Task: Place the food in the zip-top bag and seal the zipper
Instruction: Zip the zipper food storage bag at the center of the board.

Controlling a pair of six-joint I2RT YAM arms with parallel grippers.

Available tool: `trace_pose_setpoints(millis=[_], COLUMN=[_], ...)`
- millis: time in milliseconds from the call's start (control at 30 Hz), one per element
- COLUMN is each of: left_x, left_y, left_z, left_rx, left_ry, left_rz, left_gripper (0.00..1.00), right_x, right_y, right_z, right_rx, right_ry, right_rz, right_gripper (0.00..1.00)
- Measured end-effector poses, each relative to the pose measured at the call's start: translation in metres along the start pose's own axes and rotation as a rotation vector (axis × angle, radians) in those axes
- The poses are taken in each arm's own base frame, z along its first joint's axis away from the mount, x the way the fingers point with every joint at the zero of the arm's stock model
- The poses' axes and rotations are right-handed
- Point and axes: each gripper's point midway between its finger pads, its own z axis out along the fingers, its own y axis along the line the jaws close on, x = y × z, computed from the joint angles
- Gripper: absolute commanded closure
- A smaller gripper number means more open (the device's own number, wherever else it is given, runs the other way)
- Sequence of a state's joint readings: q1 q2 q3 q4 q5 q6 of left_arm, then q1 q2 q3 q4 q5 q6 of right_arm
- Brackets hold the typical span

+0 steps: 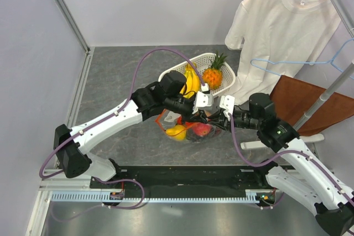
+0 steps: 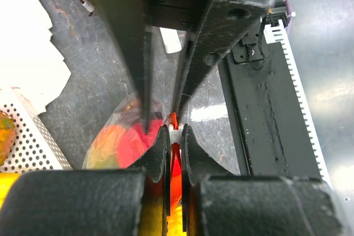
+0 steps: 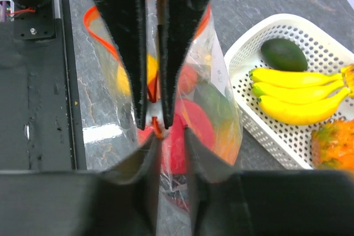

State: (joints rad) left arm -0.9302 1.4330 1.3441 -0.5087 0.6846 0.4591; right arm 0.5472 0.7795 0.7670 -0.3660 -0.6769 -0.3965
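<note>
The clear zip-top bag (image 1: pixel 188 128) lies in front of the basket and holds food: a red round fruit (image 3: pixel 196 120), a yellow piece (image 1: pixel 177 132) and green and orange pieces. My left gripper (image 2: pixel 174 134) is shut on the red-orange zipper (image 2: pixel 173 119), at its white end piece. It also shows in the top view (image 1: pixel 209 115). My right gripper (image 3: pixel 171 136) meets it tip to tip from the opposite side. Its fingers are slightly apart with nothing between them. The rest of the zipper strip (image 3: pixel 97 29) curves away along the bag's mouth.
A white mesh basket (image 1: pixel 221 88) behind the bag holds bananas (image 1: pixel 191 81), a pineapple (image 1: pixel 213 75) and an avocado (image 3: pixel 284 53). A white T-shirt (image 1: pixel 282 31) hangs at the back right above a brown board (image 1: pixel 310 103). The black base rail (image 1: pixel 182 178) runs along the near edge.
</note>
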Motion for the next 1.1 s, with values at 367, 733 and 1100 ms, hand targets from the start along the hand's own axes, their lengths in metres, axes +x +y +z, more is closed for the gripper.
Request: trace_pose_setpoints(millis=[367,733,1100], left_x=[0.003,0.046,0.022], left_y=[0.010,0.033,0.032], left_z=[-0.007,-0.039,-0.044], left_rx=[-0.014,-0.089,-0.066], left_ry=[-0.008,0.073,0.015], left_rz=[-0.012,-0.088,-0.074], left_gripper=[0.98,0.98,0.98], right_x=[-0.004,-0.011,-0.010], right_y=[0.000,-0.002,0.000], right_z=[-0.002,-0.010,0.007], right_rx=[0.010,0.050,-0.035], right_ry=[-0.011,-0.031,-0.001], right_rz=[-0.010,-0.039,0.081], right_gripper=[1.00,0.95,0.26])
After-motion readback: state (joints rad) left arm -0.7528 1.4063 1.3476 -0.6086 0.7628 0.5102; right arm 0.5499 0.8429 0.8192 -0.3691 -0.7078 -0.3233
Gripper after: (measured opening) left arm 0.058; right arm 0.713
